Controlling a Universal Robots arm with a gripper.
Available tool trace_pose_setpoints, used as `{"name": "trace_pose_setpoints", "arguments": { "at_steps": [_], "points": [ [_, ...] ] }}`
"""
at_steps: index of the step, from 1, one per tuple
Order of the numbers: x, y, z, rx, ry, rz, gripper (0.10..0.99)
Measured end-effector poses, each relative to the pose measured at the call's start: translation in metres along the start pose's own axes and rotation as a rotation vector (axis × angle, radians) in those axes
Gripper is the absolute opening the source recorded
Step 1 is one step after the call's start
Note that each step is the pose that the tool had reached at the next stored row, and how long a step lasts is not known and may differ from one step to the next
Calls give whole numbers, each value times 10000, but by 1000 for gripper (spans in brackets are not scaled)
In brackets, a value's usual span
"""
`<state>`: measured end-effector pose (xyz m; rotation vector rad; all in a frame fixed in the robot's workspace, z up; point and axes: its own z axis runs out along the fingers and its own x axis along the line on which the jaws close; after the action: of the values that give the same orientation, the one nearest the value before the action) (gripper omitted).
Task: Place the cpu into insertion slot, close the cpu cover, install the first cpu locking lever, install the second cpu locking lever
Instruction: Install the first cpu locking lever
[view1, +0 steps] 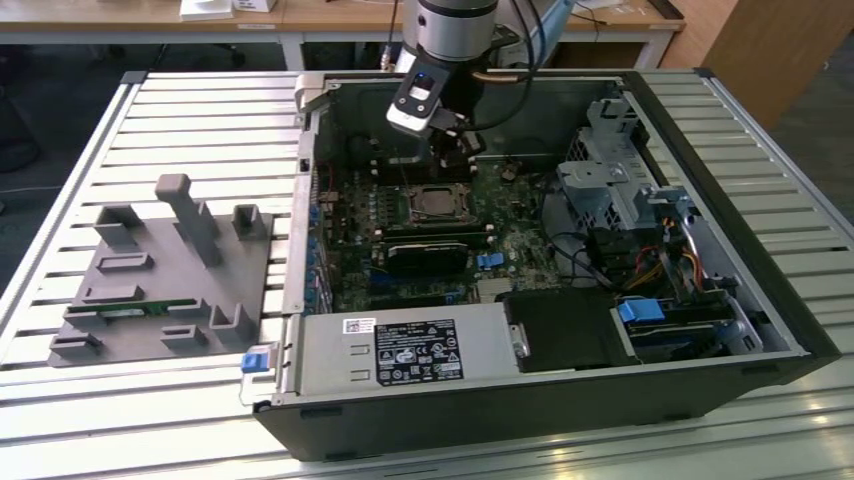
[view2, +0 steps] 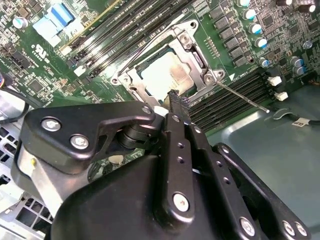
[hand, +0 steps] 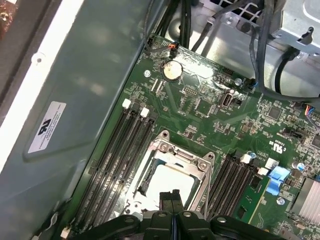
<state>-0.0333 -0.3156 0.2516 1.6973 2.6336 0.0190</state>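
The hand hung over the motherboard with its two fingers pressed together and nothing between them, their tips at the near edge of the CPU socket; whether they touched it could not be told. Right beyond the tips, the cpu lay flat in the socket, its silver-grey top showing through the square opening of the cpu cover, which lay down around it. A thin locking lever ran out from one socket corner across the memory slots. Farther along the board sat a coin cell battery. In the exterior view, the open computer case lay on the slatted worktop, with a grey fixture beside it on the exterior view's left.
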Motion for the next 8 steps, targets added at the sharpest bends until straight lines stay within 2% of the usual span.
{"name": "trace_pose_setpoints", "arguments": {
  "at_steps": [8],
  "points": [
    [0,0,0,0,5,-326,106]
  ]
}}
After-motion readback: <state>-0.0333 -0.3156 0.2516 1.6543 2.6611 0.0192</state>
